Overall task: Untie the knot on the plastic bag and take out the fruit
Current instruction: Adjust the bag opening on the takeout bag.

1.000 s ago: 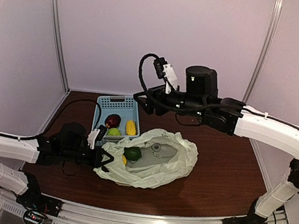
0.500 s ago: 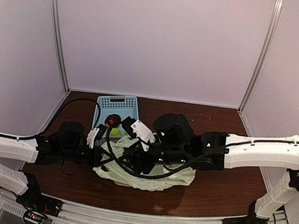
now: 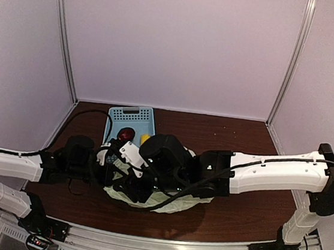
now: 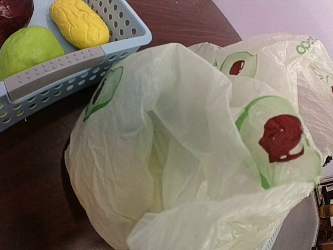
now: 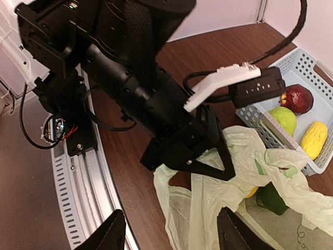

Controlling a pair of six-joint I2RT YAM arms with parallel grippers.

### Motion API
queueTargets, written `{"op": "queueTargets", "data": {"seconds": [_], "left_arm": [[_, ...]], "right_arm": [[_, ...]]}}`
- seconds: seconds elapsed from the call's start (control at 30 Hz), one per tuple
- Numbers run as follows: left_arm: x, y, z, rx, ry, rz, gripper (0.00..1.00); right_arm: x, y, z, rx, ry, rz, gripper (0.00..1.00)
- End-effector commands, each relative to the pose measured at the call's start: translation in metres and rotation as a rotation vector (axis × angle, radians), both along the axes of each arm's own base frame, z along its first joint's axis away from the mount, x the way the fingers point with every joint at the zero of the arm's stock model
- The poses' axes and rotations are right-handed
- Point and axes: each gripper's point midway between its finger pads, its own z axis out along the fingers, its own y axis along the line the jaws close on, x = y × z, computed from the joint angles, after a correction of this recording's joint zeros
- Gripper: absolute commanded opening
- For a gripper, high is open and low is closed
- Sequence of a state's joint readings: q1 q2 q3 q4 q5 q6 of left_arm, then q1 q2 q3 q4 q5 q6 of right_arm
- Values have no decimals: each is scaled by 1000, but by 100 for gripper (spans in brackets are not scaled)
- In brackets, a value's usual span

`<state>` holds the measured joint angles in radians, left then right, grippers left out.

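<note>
Toward the near middle of the table (image 5: 197, 57), the plastic bag (image 5: 208, 208) lies with its mouth open and no knot to be seen, so the untying looks done. Three pieces of the fruit already sit in the blue basket (image 4: 57, 70) just beyond the bag: a dark red one (image 5: 296, 98), a green one (image 5: 282, 119) and a yellow one (image 5: 315, 138). Left inside the bag are a dark green piece (image 5: 271, 199) and a sliver of yellow (image 5: 252, 191) beside it, so by my count two are yet to come out. From the left, the left gripper (image 5: 221, 169) appears to pinch the bag's rim with its fingers closed, holding the mouth up. Above the bag's near left part, the right gripper (image 5: 174, 232) hangs with its fingers spread wide and holding nothing.
</note>
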<state>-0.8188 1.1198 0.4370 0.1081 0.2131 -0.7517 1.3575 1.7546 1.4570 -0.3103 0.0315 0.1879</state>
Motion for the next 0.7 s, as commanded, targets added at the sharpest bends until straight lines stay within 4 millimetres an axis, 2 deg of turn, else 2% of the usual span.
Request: {"op": "queueTargets", "data": {"seconds": [0.0,0.13,0.3,0.47,0.6,0.67], "left_arm": [[3,0,6,-31,-18,6,0],[2,0,8,-36,-22,5,0],[2,1,9,-41,-24,12,0],[1,3,9,-44,-24,16,0],[1,2,10,-47,-24,15,0],[1,3,10,-45,-25,18,0]], "right_arm": [[-14,17,28,65,-26,16,61],[-17,22,30,93,-17,15,61],[-10,18,-11,26,15,-40,59],[13,-6,-42,-42,18,-126,57],[33,-38,-72,-139,1,-204,55],[42,-53,-78,-168,-7,-235,55]]}}
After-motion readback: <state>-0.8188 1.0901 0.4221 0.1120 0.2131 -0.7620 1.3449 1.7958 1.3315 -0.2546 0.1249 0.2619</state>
